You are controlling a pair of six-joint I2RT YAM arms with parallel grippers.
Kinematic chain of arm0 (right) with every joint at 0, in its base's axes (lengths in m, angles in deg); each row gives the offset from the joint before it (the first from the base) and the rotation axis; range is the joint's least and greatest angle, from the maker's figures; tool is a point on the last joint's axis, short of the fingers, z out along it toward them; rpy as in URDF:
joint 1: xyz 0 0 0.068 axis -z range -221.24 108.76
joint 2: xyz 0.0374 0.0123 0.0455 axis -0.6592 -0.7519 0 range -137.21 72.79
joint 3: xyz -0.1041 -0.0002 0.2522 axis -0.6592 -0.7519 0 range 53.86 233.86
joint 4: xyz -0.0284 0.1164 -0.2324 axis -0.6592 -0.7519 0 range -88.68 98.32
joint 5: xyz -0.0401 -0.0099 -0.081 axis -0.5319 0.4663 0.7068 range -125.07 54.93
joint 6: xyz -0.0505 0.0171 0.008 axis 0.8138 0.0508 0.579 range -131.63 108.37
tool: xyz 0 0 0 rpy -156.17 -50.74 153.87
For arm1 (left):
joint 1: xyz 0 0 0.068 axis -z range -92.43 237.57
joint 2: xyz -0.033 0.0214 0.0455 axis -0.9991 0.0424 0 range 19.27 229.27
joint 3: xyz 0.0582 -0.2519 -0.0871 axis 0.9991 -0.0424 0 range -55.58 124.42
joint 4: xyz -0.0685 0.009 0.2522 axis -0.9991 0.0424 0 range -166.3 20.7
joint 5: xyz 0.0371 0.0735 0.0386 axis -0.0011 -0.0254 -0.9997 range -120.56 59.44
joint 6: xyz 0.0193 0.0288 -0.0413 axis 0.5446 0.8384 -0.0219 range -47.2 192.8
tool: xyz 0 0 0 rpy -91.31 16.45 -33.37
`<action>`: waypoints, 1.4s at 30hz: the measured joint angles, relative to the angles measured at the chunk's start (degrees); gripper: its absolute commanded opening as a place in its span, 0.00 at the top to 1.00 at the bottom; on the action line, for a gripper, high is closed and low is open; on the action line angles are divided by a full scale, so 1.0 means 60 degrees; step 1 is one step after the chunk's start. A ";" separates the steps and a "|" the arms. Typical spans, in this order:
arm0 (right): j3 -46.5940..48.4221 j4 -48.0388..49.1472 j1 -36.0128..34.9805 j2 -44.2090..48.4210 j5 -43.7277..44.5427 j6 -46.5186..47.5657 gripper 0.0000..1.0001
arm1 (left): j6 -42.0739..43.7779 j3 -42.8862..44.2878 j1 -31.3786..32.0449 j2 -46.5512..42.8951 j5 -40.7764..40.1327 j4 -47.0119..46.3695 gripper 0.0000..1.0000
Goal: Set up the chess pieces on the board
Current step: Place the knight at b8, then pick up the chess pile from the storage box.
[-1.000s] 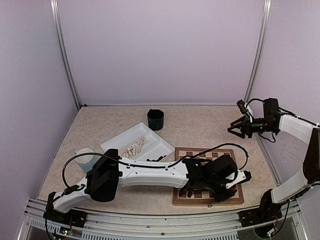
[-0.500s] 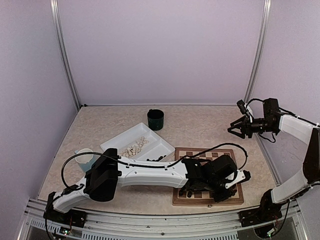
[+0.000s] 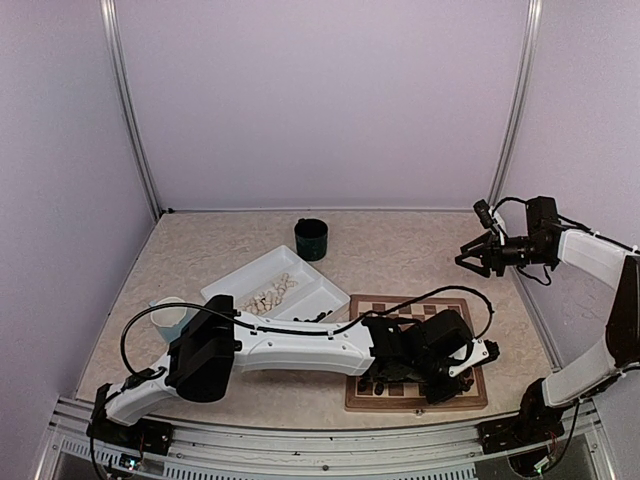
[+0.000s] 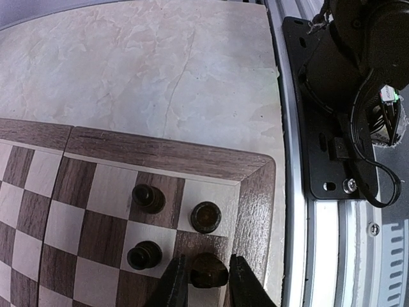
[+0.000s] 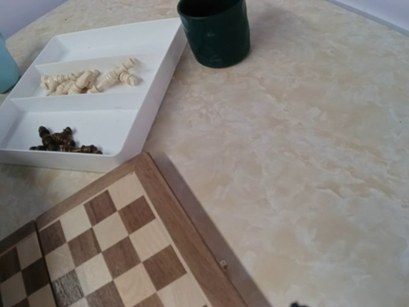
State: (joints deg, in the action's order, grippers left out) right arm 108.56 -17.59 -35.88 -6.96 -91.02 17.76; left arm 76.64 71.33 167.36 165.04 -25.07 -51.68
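Placing is the step in hand. In the left wrist view the left tool (image 4: 207, 262) straddles a dark piece (image 4: 208, 271) that stands upright on a dark square at the bottom of the frame, close to the corner of the board (image 4: 160, 153) and just inside its border. The fingers (image 4: 175, 284) sit close against the piece on either side. Whether they grasp it or have let go, I cannot tell. Three more dark pieces (image 4: 206, 217) stand on neighbouring squares above and to the left, so this corner looks to be the one being filled.

The right tool (image 3: 478, 255) hangs at the right edge of the top view, well apart from the board, its fingers spread with nothing between them.

Much is left to do. In the right wrist view the white tray (image 5: 160, 77) at upper left holds pale pieces (image 5: 86, 78) in one compartment and a cluster of dark ones (image 5: 62, 141) in the next, and the board squares seen there are bare.

The next move, as I judge it, calls for a release if none has been made, then a straight lift. The neighbours stand close and a sideways drift could topple them. After that, back to the tray's dark compartment.
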 measured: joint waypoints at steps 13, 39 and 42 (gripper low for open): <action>0.0000 -0.0033 0.0000 -0.0007 -0.0058 0.0025 0.44 | -0.0044 -0.0109 0.0004 -0.0127 0.0007 -0.0186 0.66; 0.0124 -0.0346 0.0000 -0.0004 -0.0102 0.0441 0.46 | -0.1665 -0.7027 -0.2889 -0.6098 -0.2871 0.0827 0.64; 0.0619 -0.0798 0.0000 -0.0029 -0.0106 0.0714 0.48 | -0.2076 -0.7402 -0.3497 -0.6513 -0.3297 0.1293 0.64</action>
State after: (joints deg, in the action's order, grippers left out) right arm 112.28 -22.37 -35.88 -7.13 -91.65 22.04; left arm 64.18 26.92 146.37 125.96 -44.85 -43.92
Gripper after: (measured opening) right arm 0.534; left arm 0.361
